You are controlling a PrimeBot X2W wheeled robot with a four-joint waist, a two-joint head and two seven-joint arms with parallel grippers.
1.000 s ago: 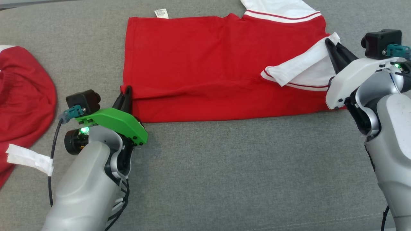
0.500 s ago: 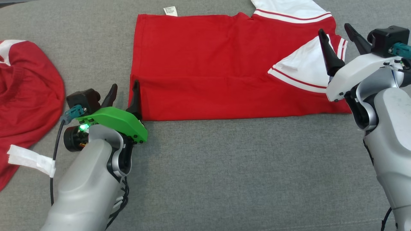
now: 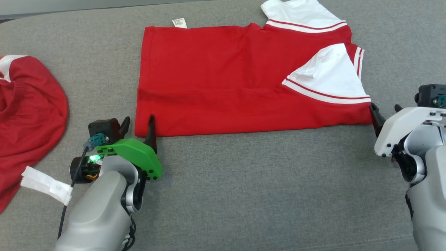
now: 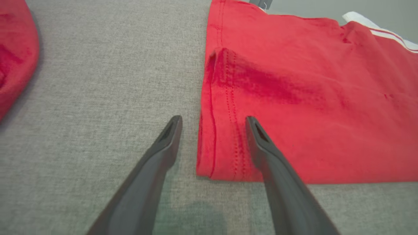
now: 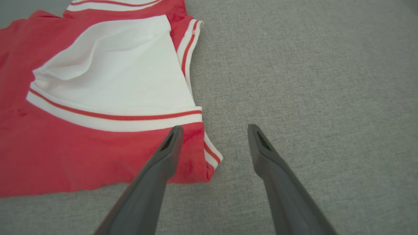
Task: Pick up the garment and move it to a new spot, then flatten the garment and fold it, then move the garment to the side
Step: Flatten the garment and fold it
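Garment [image 3: 226, 80]: red shirt with white, red-striped sleeves, lying flat on the grey fabric surface [image 3: 244, 188], with its near long edge folded over straight.
Garment position: far half of the surface in the head view, between the two end effectors.
Sleeve [image 3: 327, 76]: white, folded in over the garment's right part, slightly puckered.
Label [image 3: 179, 23]: small white tag sticking out past the garment's far left edge.
Left end effector [image 3: 138, 120]: fingers spread wide and pinching nothing. It straddles the garment's near left corner; in the left wrist view [image 4: 214, 119] one finger lies over the stitched hem and the other over bare grey fabric just beside it. Contact with the cloth cannot be told.
Right end effector [image 3: 384, 106]: fingers spread wide and pinching nothing, at the garment's near right corner. In the right wrist view [image 5: 214, 128] one finger overlaps the red corner and the other stands clear over bare grey fabric.
Second red garment [image 3: 28, 111]: bunched, well apart to the garment's left.
Tape [image 3: 45, 183]: white strip on the left arm's cable, near and left of the garment.
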